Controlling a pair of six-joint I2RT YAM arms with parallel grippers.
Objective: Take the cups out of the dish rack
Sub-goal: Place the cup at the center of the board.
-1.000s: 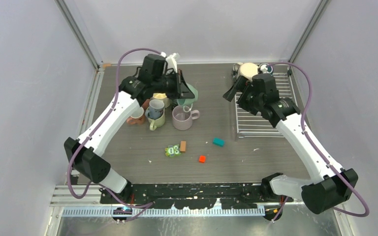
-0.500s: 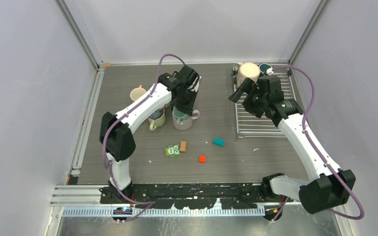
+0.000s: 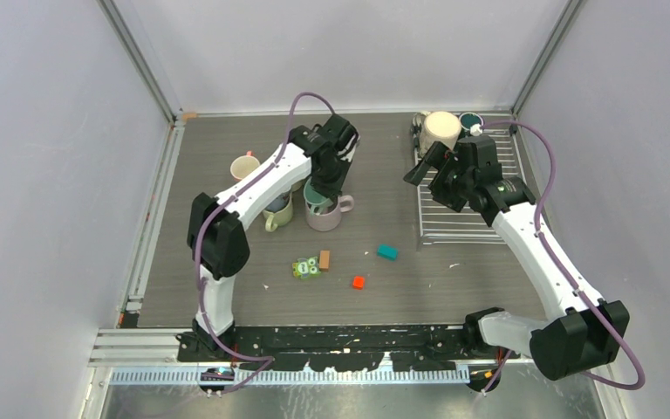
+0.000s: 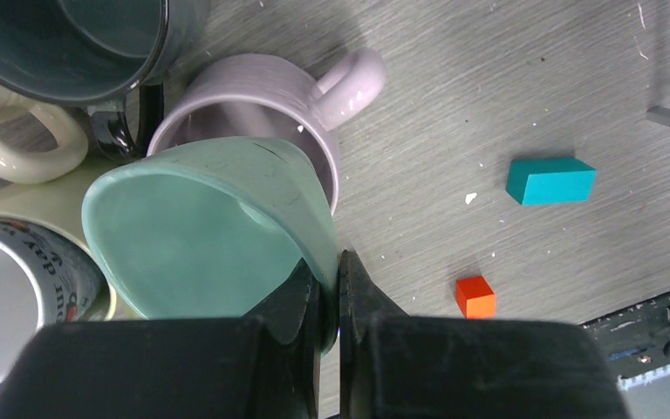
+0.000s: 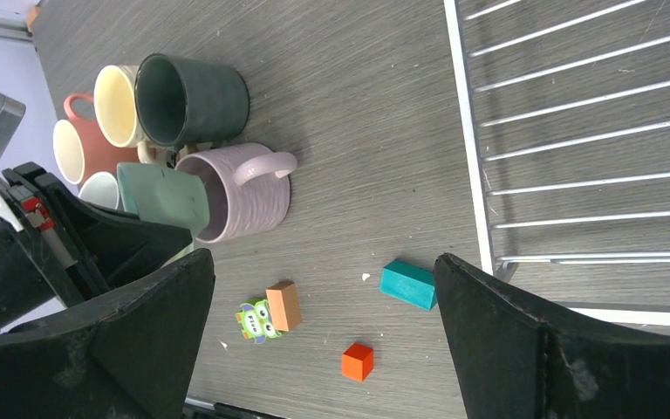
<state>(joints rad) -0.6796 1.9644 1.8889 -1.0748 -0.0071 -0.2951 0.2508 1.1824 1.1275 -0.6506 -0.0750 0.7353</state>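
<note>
My left gripper [image 4: 338, 262] is shut on the rim wall of a light green mug [image 4: 201, 227]. It holds the mug tilted over the mouth of the mauve mug [image 4: 262, 96]; I cannot tell if they touch. From above, the left gripper [image 3: 325, 182] is over that mauve mug [image 3: 324, 216]. My right gripper [image 3: 425, 166] is open and empty at the left edge of the dish rack [image 3: 467, 209]. A cream mug [image 3: 441, 128] and a dark teal mug [image 3: 471, 120] stand at the rack's far end. The right wrist view shows the rack [image 5: 576, 131] and the open right gripper [image 5: 323, 262].
More mugs cluster left of the mauve one: a dark mug [image 5: 192, 98], a cream one [image 5: 115, 105], a salmon one [image 5: 74, 144]. On the table lie a teal block [image 3: 387, 252], a red cube [image 3: 358, 282], a brown block [image 3: 324, 259] and an owl block [image 3: 304, 268].
My left arm has lowered the light green mug over the mauve mug. The right gripper has barely moved.
</note>
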